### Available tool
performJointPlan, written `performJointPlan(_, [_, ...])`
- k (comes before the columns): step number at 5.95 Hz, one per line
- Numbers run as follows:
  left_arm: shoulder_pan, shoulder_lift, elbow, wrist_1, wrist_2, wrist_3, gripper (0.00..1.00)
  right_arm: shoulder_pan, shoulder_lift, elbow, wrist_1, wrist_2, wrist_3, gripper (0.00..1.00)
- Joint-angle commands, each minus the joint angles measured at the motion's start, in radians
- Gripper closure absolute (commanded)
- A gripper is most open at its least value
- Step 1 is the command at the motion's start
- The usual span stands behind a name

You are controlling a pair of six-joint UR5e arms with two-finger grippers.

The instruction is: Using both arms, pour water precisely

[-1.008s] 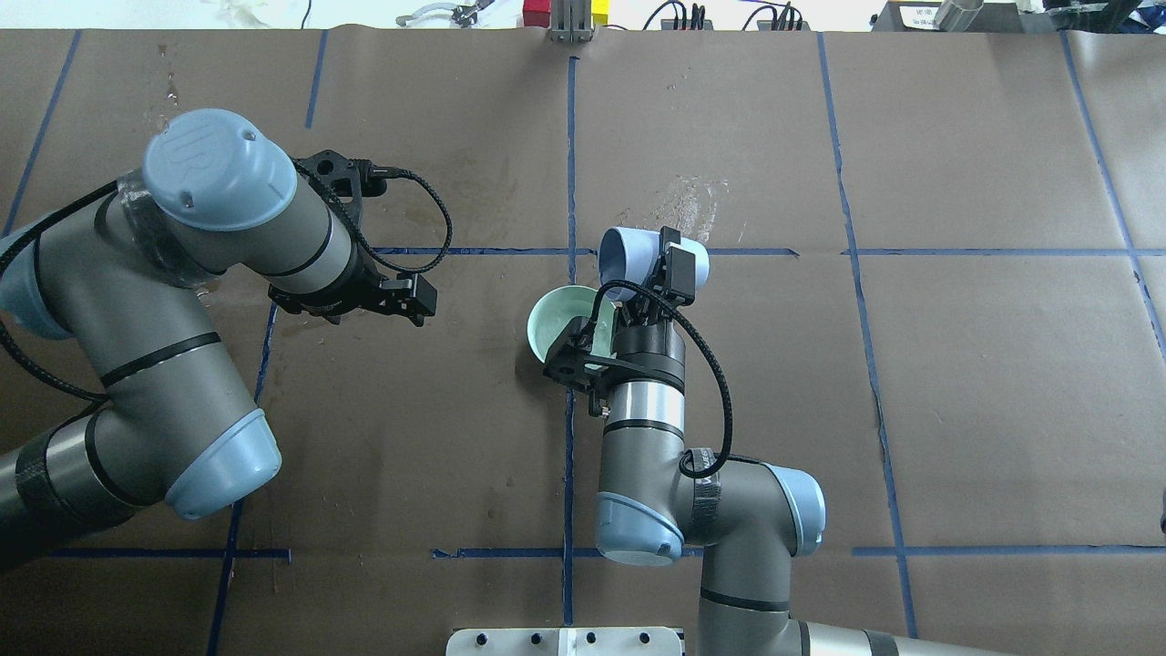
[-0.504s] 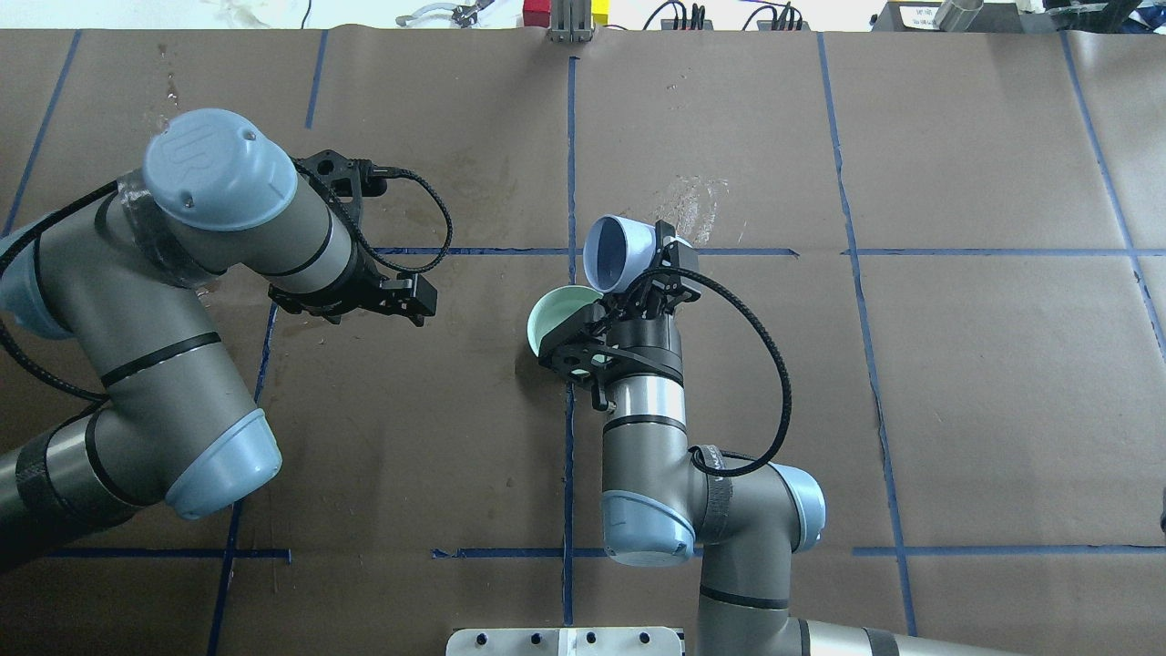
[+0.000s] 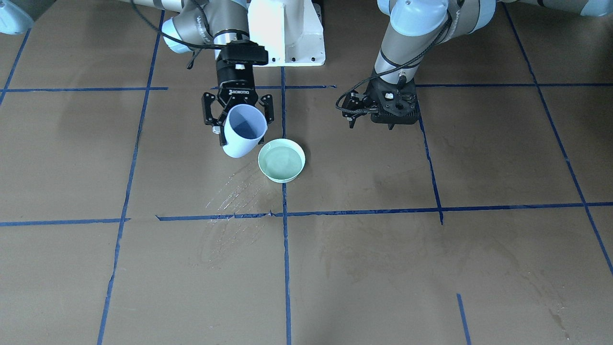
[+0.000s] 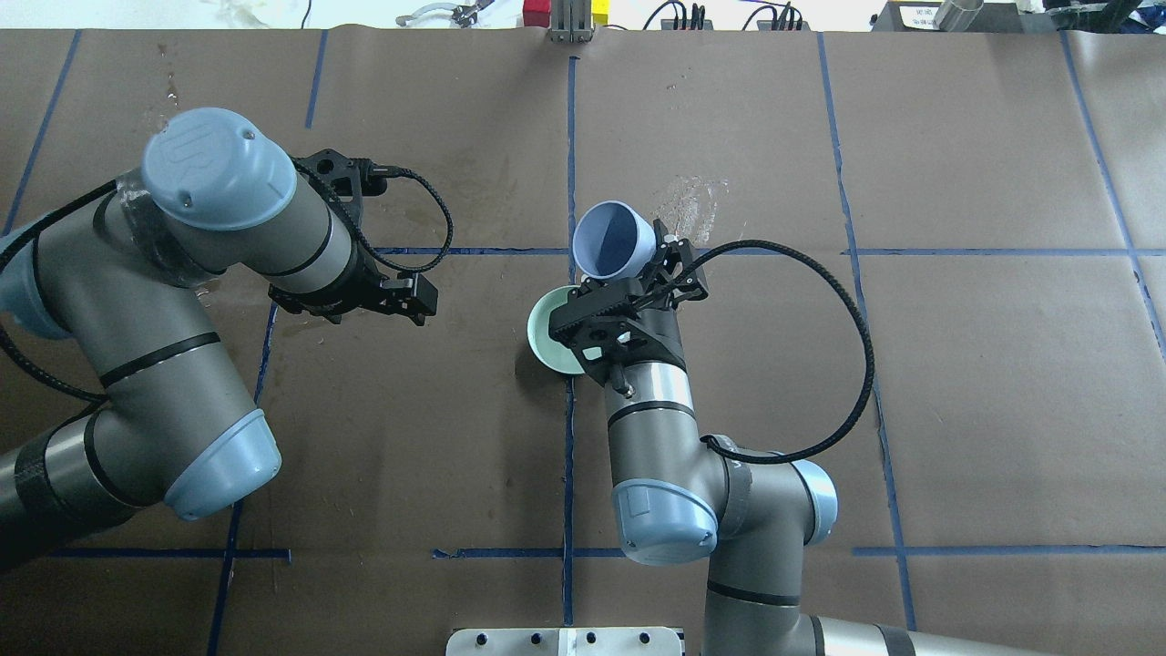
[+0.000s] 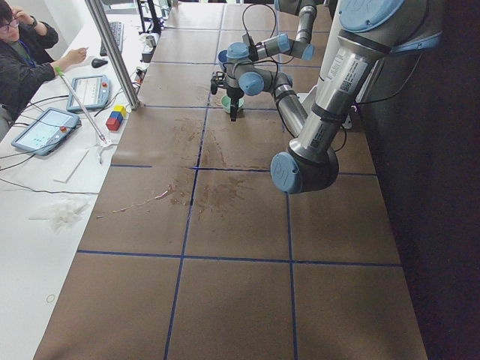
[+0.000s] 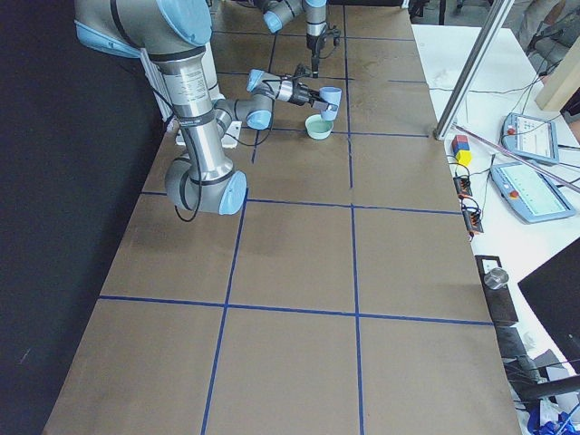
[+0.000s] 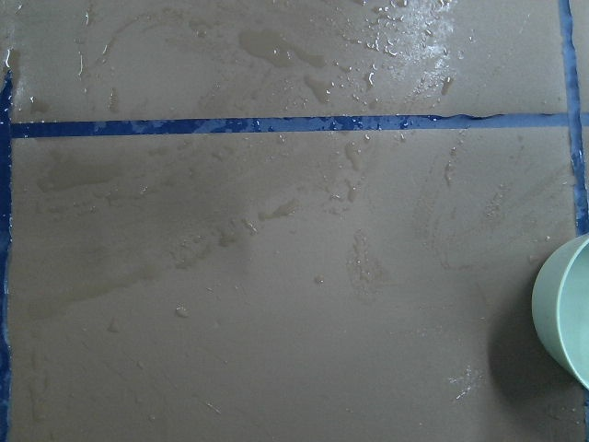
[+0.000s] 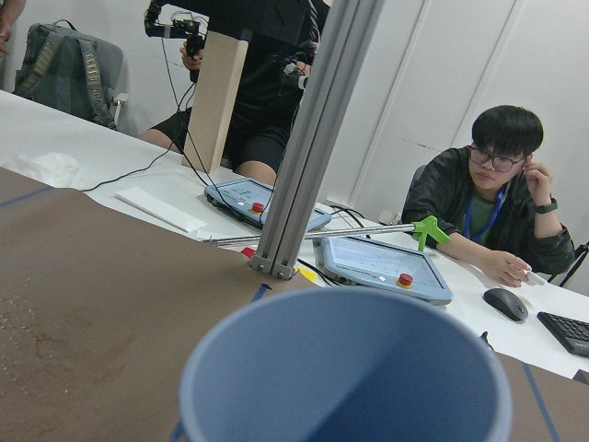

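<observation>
My right gripper (image 3: 239,120) is shut on a pale blue cup (image 3: 242,132), held tilted just beside and above a mint green bowl (image 3: 278,178). The bowl holds water (image 3: 282,159), a faint glossy surface. In the overhead view the cup (image 4: 612,239) has its mouth up and looks empty, and the bowl (image 4: 547,337) is half hidden under my right wrist. My left gripper (image 3: 387,108) points down over bare table, away from the bowl. Its fingers are wide open. The bowl's edge shows in the left wrist view (image 7: 566,313).
Spilled droplets (image 3: 234,189) streak the brown paper beside the bowl, and damp stains (image 7: 276,46) lie under the left wrist. A metal post (image 8: 304,138) stands at the table's far edge, with operators and tablets (image 8: 382,267) beyond it.
My right wrist has rotated. The cup has gone from lying tipped with its mouth over the bowl to nearly upright, and has shifted a little away from the bowl. The left arm has not moved.
</observation>
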Motion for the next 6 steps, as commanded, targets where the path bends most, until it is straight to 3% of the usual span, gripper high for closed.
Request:
performJointPlan(1, [0.000,0.000,-0.005,0.000,0.000,0.000,0.00,0.066,-0.131,0.067,0.001,0.069,0.124,1.00])
performJointPlan(2, [0.000,0.000,-0.005,0.000,0.000,0.000,0.00,0.107,-0.219,0.090,0.016,0.093,0.140,1.00])
performJointPlan(3, [0.000,0.000,-0.005,0.000,0.000,0.000,0.00,0.150,-0.310,0.119,0.076,0.168,0.147,1.00])
performJointPlan(4, [0.000,0.000,-0.005,0.000,0.001,0.000,0.00,0.181,-0.415,0.122,0.155,0.180,0.151,1.00])
performJointPlan(6, [0.000,0.000,-0.003,0.000,0.001,0.001,0.00,0.228,-0.635,0.091,0.441,0.241,0.165,1.00])
